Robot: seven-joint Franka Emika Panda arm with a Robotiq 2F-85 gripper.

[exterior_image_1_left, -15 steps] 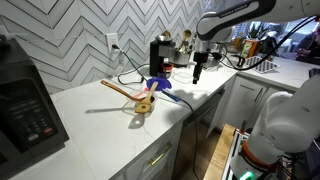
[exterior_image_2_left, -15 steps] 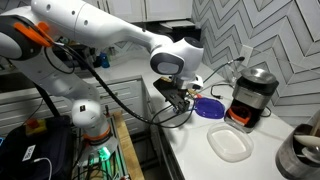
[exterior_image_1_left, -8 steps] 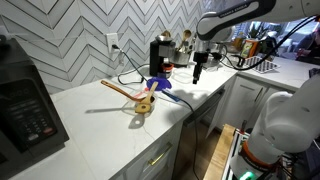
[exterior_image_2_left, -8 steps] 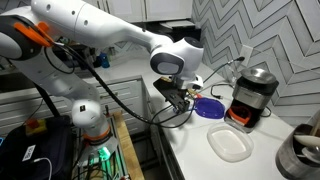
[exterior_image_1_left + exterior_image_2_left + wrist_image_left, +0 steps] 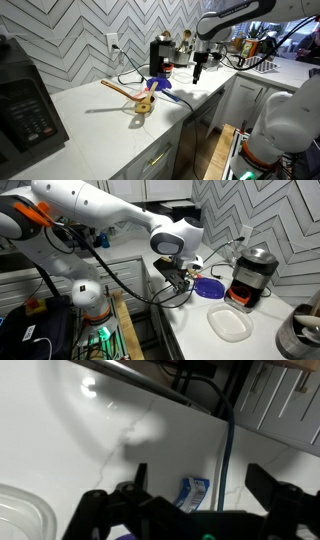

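My gripper (image 5: 197, 70) hangs open and empty a little above the white countertop (image 5: 110, 125), beside the black coffee machine (image 5: 160, 55). In the wrist view its two dark fingers stand wide apart (image 5: 198, 475). Between them on the counter lies a small blue and white packet (image 5: 194, 492), with a blue cable (image 5: 229, 430) running next to it. The gripper also shows in an exterior view (image 5: 178, 273), just before a purple plate (image 5: 209, 288). The plate also shows in an exterior view (image 5: 158, 84), near a wooden spoon (image 5: 125, 90).
A clear plastic container (image 5: 232, 325) lies on the counter by the coffee machine (image 5: 250, 275); its corner shows in the wrist view (image 5: 20, 515). A microwave (image 5: 25, 105) stands at one end, a metal pot (image 5: 300, 335) and a dish rack (image 5: 262, 62) at the other. Cables trail over the counter edge (image 5: 165, 292).
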